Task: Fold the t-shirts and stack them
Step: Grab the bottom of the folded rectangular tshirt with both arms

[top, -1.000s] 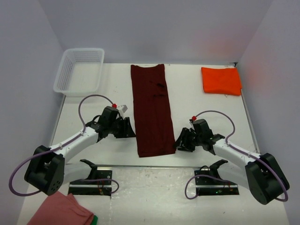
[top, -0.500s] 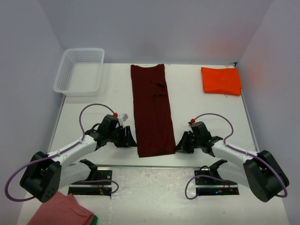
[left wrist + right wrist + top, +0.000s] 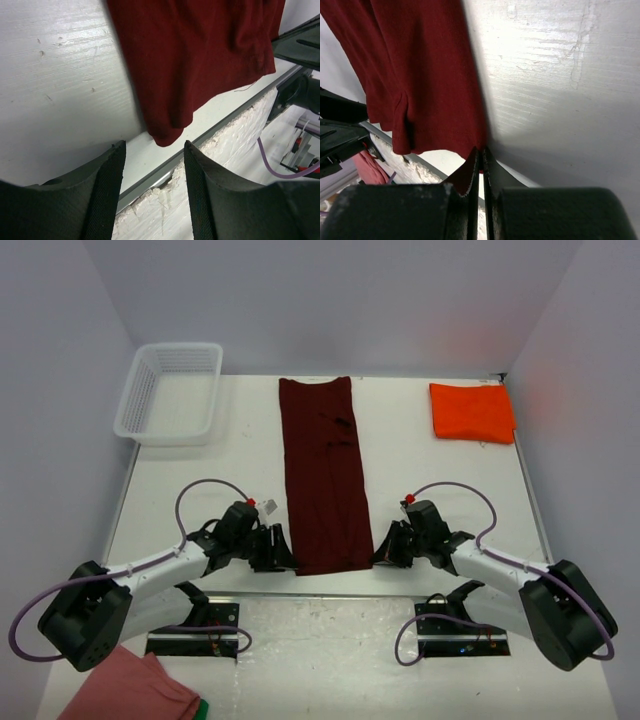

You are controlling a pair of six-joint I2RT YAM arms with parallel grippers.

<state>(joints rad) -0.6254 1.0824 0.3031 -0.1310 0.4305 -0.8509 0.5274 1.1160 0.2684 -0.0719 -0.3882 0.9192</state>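
The dark maroon t-shirt (image 3: 323,475) lies as a long narrow strip down the table's middle. My left gripper (image 3: 285,552) is open at its near left corner; in the left wrist view the corner (image 3: 167,131) hangs just beyond the gap between my open jaws (image 3: 154,165). My right gripper (image 3: 382,550) is shut on the shirt's near right corner (image 3: 465,127); the fingers (image 3: 481,165) pinch its edge. The orange-red t-shirt (image 3: 472,411) lies folded at the far right.
A white mesh basket (image 3: 171,391) stands at the far left. A salmon-pink cloth with a green edge (image 3: 130,690) lies below the left arm's base. The table's near edge rail (image 3: 200,145) runs just past the shirt's hem.
My left gripper has moved toward me along the shirt's left edge to its near corner. My right gripper has shifted slightly nearer and stays at the near right corner.
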